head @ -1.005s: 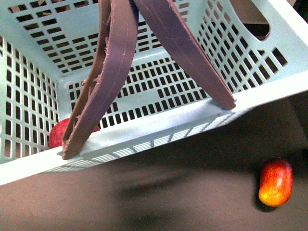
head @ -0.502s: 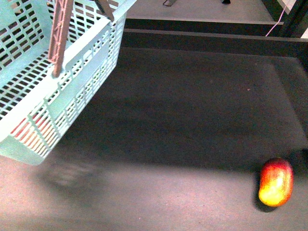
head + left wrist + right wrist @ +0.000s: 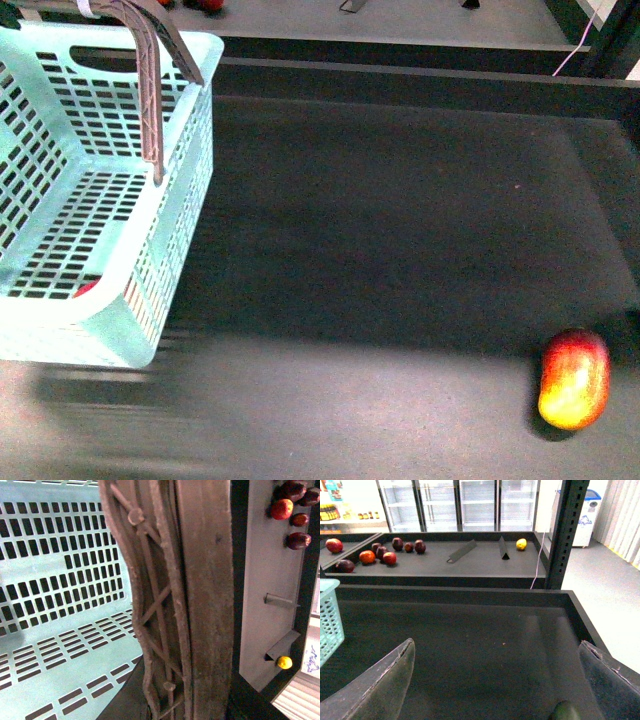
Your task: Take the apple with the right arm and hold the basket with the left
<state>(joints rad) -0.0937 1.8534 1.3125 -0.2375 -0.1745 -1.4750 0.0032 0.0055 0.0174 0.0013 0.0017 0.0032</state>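
The turquoise basket [image 3: 100, 200] hangs at the left of the front view, with its two brown-grey handles [image 3: 150, 60] raised together. My left gripper [image 3: 185, 700] is shut on those handles [image 3: 180, 605], which fill the left wrist view and hide its fingers. A small bit of the red apple [image 3: 85, 287] shows inside the basket by its near wall. My right gripper [image 3: 495, 685] is open and empty over the dark table, its fingers [image 3: 380, 685] spread wide. A corner of the basket shows in the right wrist view [image 3: 327, 620].
An elongated red-and-yellow fruit [image 3: 573, 378] lies on the dark table [image 3: 400, 250] at the near right. Behind the table's raised back rim is a shelf with several red fruits [image 3: 380, 552] and a lemon [image 3: 521, 543]. A black post [image 3: 565, 530] stands at the far right.
The basket has swung from right in front of the camera to the left and further off, and now looks sharp. The oval fruit has not moved.
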